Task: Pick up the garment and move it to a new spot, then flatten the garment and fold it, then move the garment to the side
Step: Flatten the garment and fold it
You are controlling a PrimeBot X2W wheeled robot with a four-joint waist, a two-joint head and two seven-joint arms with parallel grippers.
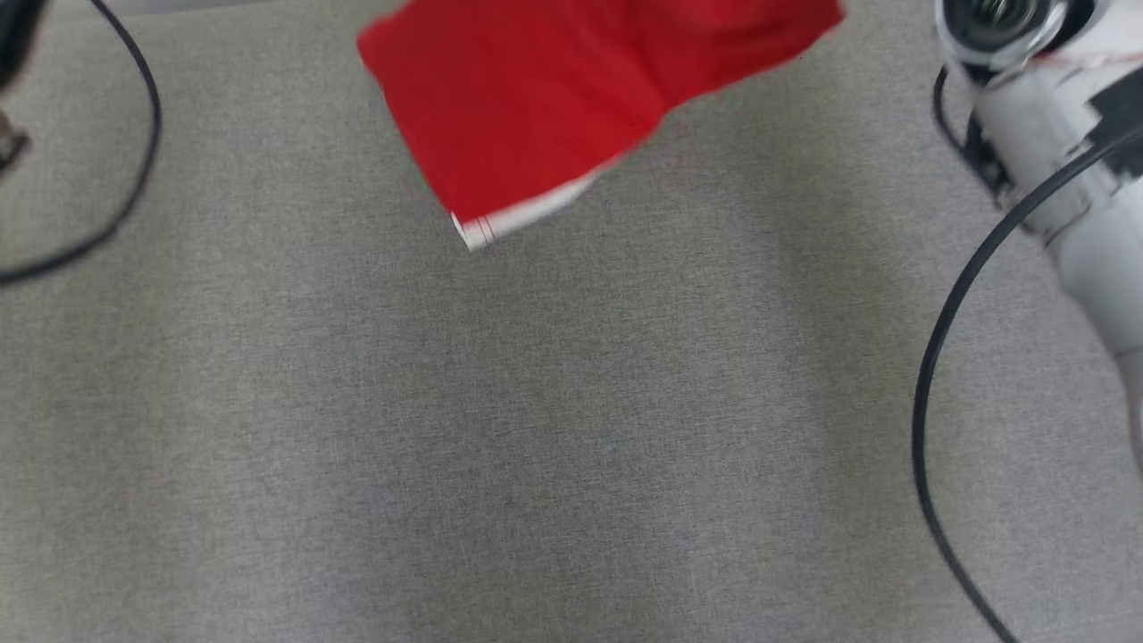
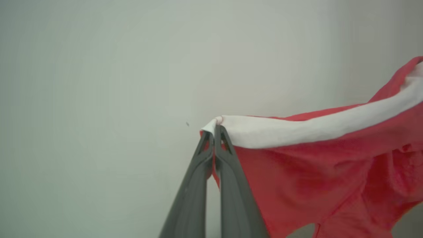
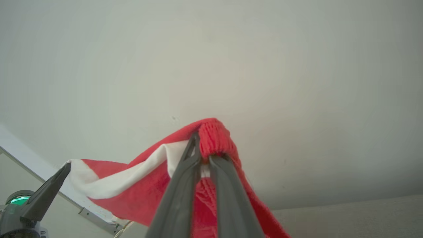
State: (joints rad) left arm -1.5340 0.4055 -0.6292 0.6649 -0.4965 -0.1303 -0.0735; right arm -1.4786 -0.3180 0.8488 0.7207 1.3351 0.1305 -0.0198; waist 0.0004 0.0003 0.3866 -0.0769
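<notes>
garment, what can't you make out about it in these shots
Head view: garment blurred, its top cut off by the upper edge; its type is unclear.
Left wrist view: past the left hand, its far end runs off the right edge.
Right wrist view: the right hand hides its lower middle.

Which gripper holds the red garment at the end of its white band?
The left gripper, shut on the end of the white band of the red cloth garment. The right gripper is shut on a bunched red part instead.
</notes>
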